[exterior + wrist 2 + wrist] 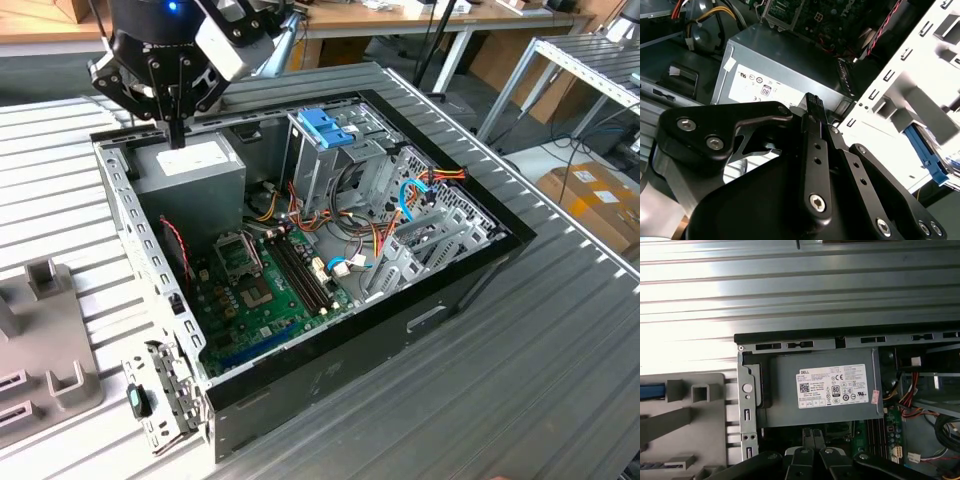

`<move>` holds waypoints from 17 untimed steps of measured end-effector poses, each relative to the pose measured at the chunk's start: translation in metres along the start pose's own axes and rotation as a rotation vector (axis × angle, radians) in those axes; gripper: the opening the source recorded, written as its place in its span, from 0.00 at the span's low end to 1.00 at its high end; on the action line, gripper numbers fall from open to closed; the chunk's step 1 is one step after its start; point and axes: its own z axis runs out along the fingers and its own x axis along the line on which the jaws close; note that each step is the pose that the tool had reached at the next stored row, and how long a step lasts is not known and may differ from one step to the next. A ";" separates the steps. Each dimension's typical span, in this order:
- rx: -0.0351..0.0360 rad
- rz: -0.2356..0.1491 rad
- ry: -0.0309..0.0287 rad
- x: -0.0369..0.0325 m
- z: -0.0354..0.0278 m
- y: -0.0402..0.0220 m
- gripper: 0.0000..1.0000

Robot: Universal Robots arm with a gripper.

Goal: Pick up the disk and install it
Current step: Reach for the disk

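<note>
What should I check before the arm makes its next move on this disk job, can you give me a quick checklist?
1. Pincer empty: ok, it holds nothing.
2. Pincer open for a grasp: not ok, it is shut.
3. Pincer above the disk: not ok, it hangs over the power supply box.
4. Disk located: ok, its blue rail shows in the holder outside the computer case.
5. Slot free in the drive cage: cannot tell.
6. Cables clear of the cage: cannot tell.
</note>
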 end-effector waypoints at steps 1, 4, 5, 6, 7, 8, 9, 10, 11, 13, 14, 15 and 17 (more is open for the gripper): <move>0.0000 0.000 0.0000 0.0006 0.0000 0.0000 0.11; 0.0000 0.000 0.0000 0.0020 -0.0001 -0.0001 0.11; 0.0000 0.000 0.0000 0.0021 -0.0001 -0.0002 0.11; 0.0000 0.000 0.0000 0.0025 -0.0001 -0.0002 0.11; 0.0000 0.000 0.0000 0.0027 -0.0001 -0.0002 0.11; 0.0000 0.000 0.0000 0.0028 -0.0001 -0.0002 0.11; 0.0000 0.000 0.0000 0.0028 -0.0001 -0.0002 0.11; 0.0000 0.000 0.0000 0.0028 -0.0001 -0.0002 0.11; 0.0000 0.000 0.0000 0.0029 -0.0001 -0.0002 0.11; -0.0001 0.000 0.0000 0.0038 -0.0001 -0.0003 0.11; 0.0000 0.000 0.0000 0.0042 -0.0001 -0.0003 0.11; 0.0000 0.000 -0.0001 0.0048 -0.0001 -0.0004 0.11; 0.0000 0.000 0.0000 0.0061 -0.0002 -0.0005 0.11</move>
